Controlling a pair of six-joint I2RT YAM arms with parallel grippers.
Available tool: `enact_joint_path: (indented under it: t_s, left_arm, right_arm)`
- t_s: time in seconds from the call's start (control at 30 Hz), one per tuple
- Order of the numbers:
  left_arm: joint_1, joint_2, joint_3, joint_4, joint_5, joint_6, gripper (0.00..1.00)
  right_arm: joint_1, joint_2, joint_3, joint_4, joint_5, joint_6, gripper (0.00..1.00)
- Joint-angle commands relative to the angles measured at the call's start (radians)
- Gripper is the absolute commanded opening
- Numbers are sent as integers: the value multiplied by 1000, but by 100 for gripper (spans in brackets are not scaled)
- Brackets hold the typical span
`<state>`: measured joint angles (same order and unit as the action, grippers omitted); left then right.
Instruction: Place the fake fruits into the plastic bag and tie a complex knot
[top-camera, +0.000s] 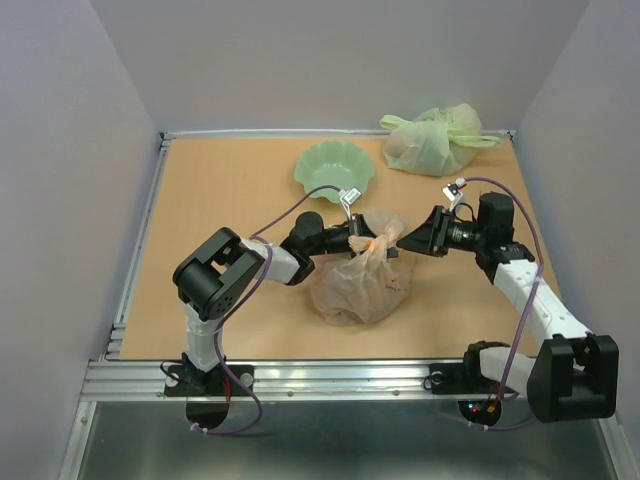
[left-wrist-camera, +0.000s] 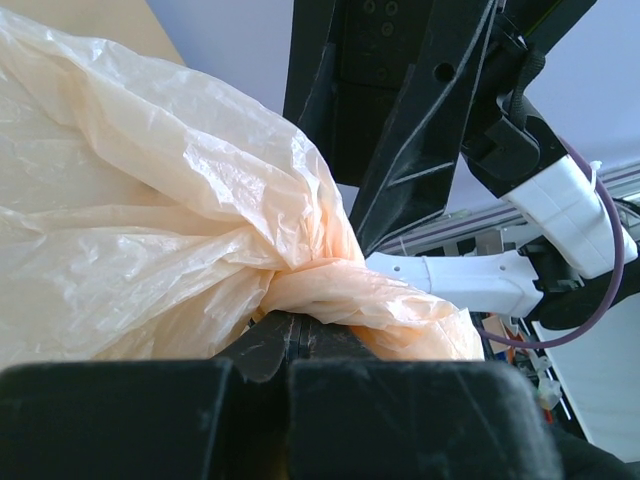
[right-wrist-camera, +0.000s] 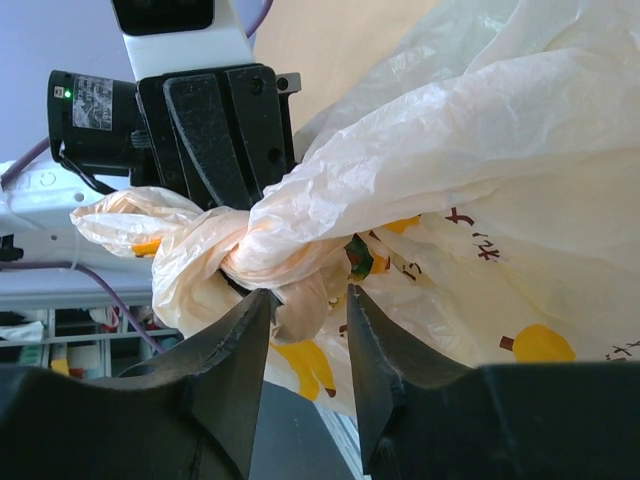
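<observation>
While the plastic bag (top-camera: 362, 290) sits on the bench (top-camera: 220, 190) just nearer the arms than the pale green bowl (top-camera: 335, 170), the left end effector (top-camera: 365, 240) is clamped tight on its twisted neck. The right end effector (right-wrist-camera: 307, 300) stands half open, astride a fold of the bag.

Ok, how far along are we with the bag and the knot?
Done: no loose fruit in view, the bowl looks empty, the plastic bag bulges. In hand: its neck is twisted into a knot, left gripper shut on it, right gripper open around a fold beside. Left: probably more tying.
</observation>
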<state>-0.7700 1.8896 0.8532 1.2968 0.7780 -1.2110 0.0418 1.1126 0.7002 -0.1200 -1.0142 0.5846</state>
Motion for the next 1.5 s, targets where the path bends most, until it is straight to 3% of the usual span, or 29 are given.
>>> enact_joint_path:
  t_s: [0.0,0.43,0.6,0.73,0.77,0.97,1.07,1.1,1.23,1.3,1.33,1.47]
  left_arm:
    - [-9,-15,40,388,18,27,0]
    - [-9,-18,38,386,12,33,0]
    - [-9,-21,34,384,20,34,0]
    - [-6,-37,14,377,27,47,0]
    - [-2,-41,3,375,29,56,0]
    - [38,-137,-40,270,55,163,29]
    - [89,-220,-54,42,87,299,38]
    - [103,-286,-59,-38,90,409,41]
    - [225,-434,-36,-533,170,740,48]
    - [276,-493,0,-690,197,858,50]
    - [313,-512,15,-846,216,960,51]
    - [334,-586,148,-1218,247,1283,58]
  right_arm:
    - [16,7,-18,66,-17,12,39]
    - [41,0,-31,69,-32,20,36]
    - [41,3,-27,69,-21,20,20]
    - [41,6,-21,68,-23,14,0]
    - [41,6,-18,68,-23,12,0]
    - [40,-11,1,62,-9,-23,0]
    - [40,-16,31,45,-7,-55,0]
    - [41,-17,38,42,-6,-61,0]
    - [40,-14,70,-6,-6,-120,0]
    - [40,-19,79,-23,-3,-140,0]
    - [41,-20,88,-42,2,-156,0]
    - [41,-26,123,-108,22,-209,0]
